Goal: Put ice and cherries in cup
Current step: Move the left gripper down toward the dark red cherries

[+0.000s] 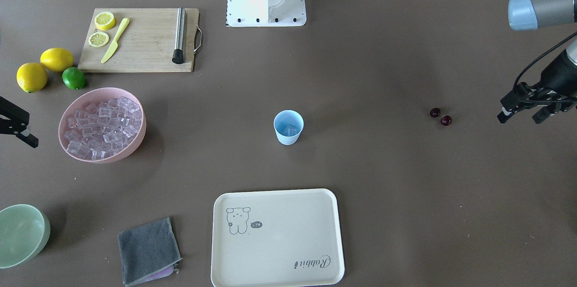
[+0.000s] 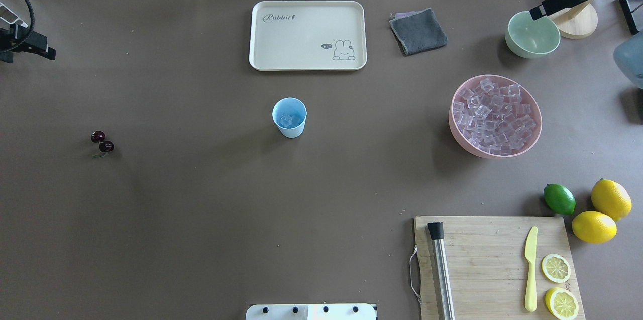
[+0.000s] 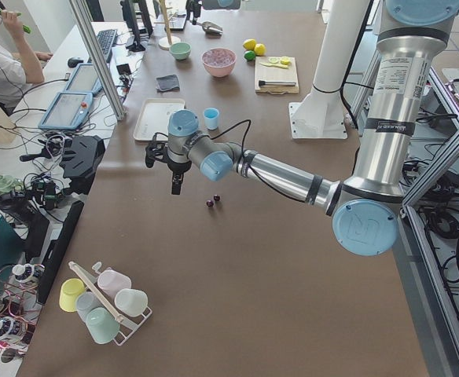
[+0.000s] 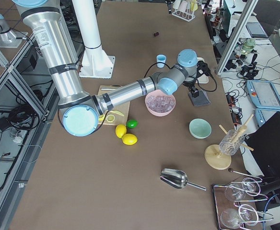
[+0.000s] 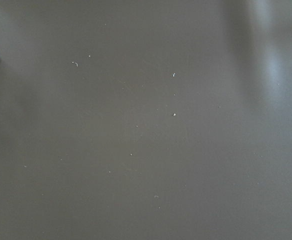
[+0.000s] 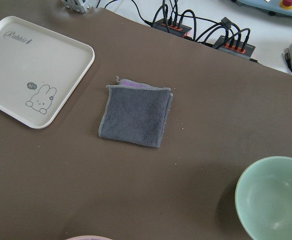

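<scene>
Nearest the robot's base, the cutting board sits off to the right, out of the working lane. In the middle band you have the cup upright at table centre, where either arm could plausibly reach it. At least one cube of ice lies at its bottom. To the cup's right, the pink bowl holds the main supply, heaped so cubes can be taken from the top.

Well apart on the cup's left, the cherries lie on the bare table, joined by their stems and not yet in the cup. Farther out and to their left, the left claw hovers above the table with fingers spread and empty, by the look of it poised for the cherry pick.

Along the far edge sit the tray, the folded cloth and the green bowl. The right claw hangs over the green bowl, clear of the ice supply. The claw is open.
</scene>
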You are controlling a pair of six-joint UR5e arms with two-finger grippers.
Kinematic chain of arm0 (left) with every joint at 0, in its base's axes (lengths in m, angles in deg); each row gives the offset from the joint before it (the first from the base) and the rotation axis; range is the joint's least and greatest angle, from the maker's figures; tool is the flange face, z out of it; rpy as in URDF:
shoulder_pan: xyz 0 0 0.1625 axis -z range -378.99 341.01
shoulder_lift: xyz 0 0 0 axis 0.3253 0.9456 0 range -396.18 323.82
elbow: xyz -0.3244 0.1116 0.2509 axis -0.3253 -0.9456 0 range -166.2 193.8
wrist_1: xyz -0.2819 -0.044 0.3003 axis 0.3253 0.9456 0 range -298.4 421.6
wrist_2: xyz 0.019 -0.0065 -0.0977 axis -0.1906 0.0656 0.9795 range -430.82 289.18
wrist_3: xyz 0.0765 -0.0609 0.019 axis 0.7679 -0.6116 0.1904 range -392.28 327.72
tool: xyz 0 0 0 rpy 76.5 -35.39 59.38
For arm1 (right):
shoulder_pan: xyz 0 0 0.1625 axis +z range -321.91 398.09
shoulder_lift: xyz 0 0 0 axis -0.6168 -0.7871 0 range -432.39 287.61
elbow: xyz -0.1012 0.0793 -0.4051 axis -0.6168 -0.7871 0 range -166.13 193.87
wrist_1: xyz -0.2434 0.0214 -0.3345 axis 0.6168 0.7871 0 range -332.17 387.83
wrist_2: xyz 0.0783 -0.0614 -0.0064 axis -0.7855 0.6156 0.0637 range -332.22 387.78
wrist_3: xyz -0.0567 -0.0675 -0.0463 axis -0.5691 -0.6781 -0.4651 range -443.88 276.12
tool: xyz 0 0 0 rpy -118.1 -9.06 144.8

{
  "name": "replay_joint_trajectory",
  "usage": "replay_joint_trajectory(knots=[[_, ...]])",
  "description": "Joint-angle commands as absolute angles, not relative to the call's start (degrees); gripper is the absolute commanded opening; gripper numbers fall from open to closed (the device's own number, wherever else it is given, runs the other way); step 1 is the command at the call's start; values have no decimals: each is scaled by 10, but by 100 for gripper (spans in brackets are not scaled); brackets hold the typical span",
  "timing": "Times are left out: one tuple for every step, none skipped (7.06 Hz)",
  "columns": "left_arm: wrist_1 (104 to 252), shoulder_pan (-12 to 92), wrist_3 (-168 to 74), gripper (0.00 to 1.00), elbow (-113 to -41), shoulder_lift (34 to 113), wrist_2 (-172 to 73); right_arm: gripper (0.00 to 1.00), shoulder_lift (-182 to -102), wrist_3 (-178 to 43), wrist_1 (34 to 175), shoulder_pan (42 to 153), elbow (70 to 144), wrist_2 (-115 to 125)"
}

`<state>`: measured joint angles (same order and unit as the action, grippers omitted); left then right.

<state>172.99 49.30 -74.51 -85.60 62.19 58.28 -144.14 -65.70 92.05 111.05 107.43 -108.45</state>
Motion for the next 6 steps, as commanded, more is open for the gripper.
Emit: replay_joint_trajectory(knots=[[1733, 434, -749, 98, -848, 619, 581, 100, -1454, -671, 920, 1116, 1071, -1075], [1733, 406, -748, 98, -838, 620, 576, 100, -1458, -673, 918, 1116, 1071, -1075], [1734, 386, -746, 96, -825, 620, 557, 100, -1467, -674, 916, 1117, 1075, -1073], [1740, 375, -743, 95, -812, 620, 552, 100, -1472, -674, 915, 1119, 1076, -1072], [1765, 367, -741, 92, -783, 622, 552, 100, -1481, -674, 905, 1121, 1077, -1072], [1816, 361, -742, 92, -741, 622, 552, 100, -1498, -674, 879, 1121, 1078, -1071]])
